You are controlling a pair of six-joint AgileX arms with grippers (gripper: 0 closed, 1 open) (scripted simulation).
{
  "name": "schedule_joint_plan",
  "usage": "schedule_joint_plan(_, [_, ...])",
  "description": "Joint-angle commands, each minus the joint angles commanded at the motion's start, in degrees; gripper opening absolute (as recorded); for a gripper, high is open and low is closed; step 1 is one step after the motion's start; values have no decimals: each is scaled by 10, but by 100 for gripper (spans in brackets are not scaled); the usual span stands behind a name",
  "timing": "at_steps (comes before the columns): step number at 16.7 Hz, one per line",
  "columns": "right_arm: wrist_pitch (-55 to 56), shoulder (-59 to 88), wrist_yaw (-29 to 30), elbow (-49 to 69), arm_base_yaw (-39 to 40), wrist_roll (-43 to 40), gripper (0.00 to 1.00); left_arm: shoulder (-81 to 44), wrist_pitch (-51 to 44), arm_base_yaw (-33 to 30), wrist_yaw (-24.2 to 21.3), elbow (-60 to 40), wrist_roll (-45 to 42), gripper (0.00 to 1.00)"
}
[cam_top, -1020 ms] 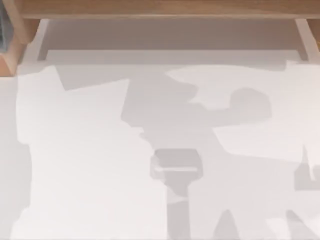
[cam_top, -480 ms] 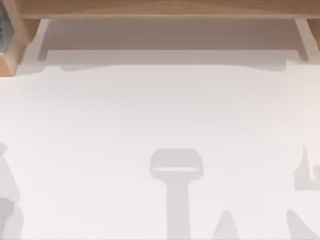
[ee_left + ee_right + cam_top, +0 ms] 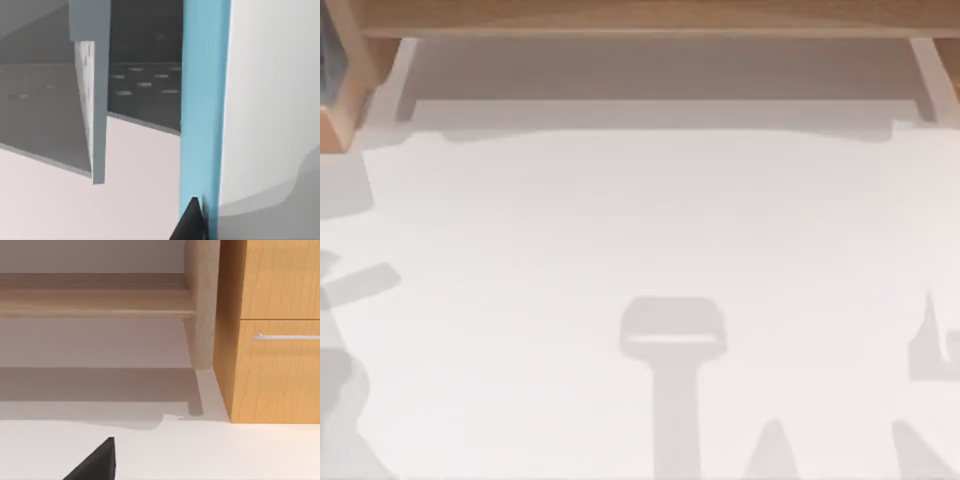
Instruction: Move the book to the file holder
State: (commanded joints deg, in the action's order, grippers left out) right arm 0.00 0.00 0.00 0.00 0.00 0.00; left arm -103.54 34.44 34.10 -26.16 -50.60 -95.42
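Left wrist view: book (image 3: 205, 100) stands upright on edge, blue spine facing the camera, white cover face on one side of it. One dark fingertip (image 3: 192, 220) of the left gripper sits against the base of the spine; the other finger is out of frame, so can't tell if the gripper is clenched on the book or just touching it. Just beside the book, gap between them, is the grey file holder (image 3: 92, 100): an upright divider panel with small perforations, a darker perforated panel behind it, its base on the white surface (image 3: 135, 200). Book is near the holder but not between its dividers as far as I can see. Top view: bare white surface (image 3: 640, 220) with grey shadows, wooden shelf edge (image 3: 640, 15) along the far side. Right wrist view: one dark fingertip (image 3: 97, 462) of the right gripper low over the surface, facing a wooden cabinet with a drawer handle (image 3: 285, 336) and a rounded wooden post (image 3: 202, 305); can't tell its finger state, nothing seen in it.
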Motion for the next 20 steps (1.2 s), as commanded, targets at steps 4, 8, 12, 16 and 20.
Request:
schedule_joint_plan(4, [0, 0, 0, 0, 0, 0, 100, -48, 34, -47, -43, -23, -37, 0])
schedule_joint_plan(8, [0, 0, 0, 0, 0, 0, 100, -57, 37, -51, -47, -28, -41, 0])
schedule_joint_plan(12, [0, 0, 0, 0, 0, 0, 100, -59, 36, -51, -43, -34, -40, 0])
schedule_joint_plan(16, [0, 0, 0, 0, 0, 0, 100, -92, 33, -66, -30, -77, -35, 0])
schedule_joint_plan(20, [0, 0, 0, 0, 0, 0, 100, -109, 30, -74, -26, -91, -33, 0])
